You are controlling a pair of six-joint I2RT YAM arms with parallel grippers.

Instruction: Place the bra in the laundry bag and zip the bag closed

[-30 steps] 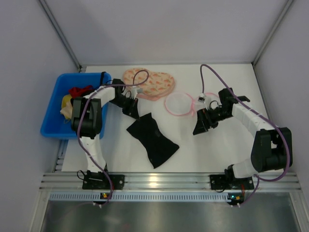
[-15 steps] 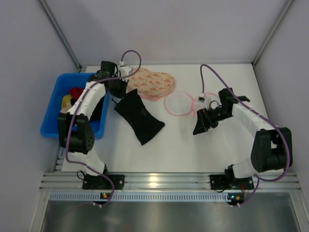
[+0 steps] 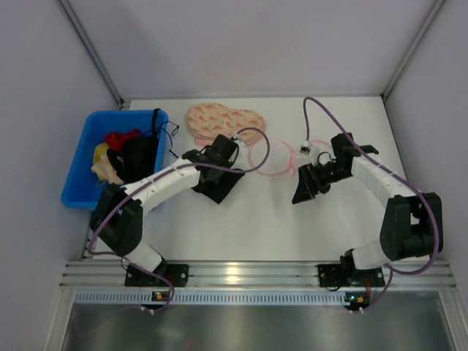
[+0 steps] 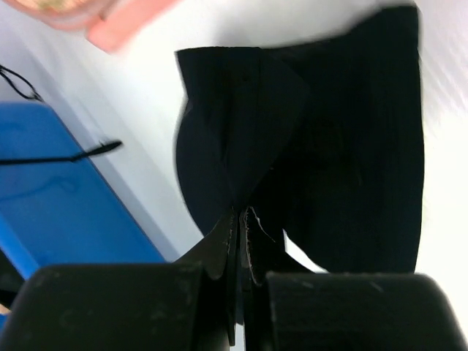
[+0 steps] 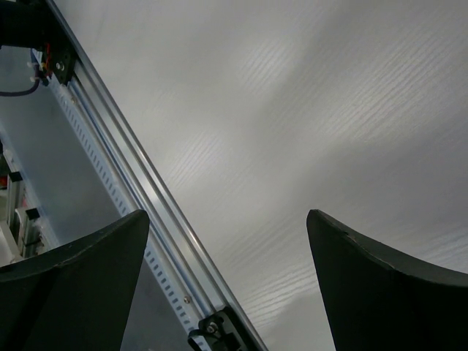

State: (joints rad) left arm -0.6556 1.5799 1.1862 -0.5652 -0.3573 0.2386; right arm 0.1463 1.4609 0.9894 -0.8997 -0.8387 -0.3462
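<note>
- One thing has travelled in the last second: a soft black cloth. It lay spread flat in the lower middle of the top view, swung up-left toward the blue plastic bin (image 3: pixel 73 191), and now sits bunched just left of centre.
- The left gripper (image 3: pixel 224 155) is clenched on an edge of the black cloth. In the left wrist view its fingers (image 4: pixel 221 257) are pressed together on the black fabric, which fans out beyond them. Whether the fabric drags on the white table (image 3: pixel 292 227) or hangs clear I cannot tell.
- The small round white mesh laundry bag with a pink zip rim (image 3: pixel 272 174) has not shifted. It lies at the centre of the top view, just right of the left gripper, with its left side partly hidden by the arm's purple cable (image 3: pixel 252 135).
- The right gripper (image 3: pixel 300 196) has stayed put just right of the bag, jaws spread wide and grasping nothing. Its wrist view shows only table and a metal rail (image 5: pixel 146 190) between the fingers.
- The peach-pink patterned bra lies untouched at upper centre.
- For the task, the bra is not yet picked up and the left gripper is handling the black cloth. The bra is not inside yet, and the zip is untouched. Whether the bag's mouth is open cannot be made out.
</note>
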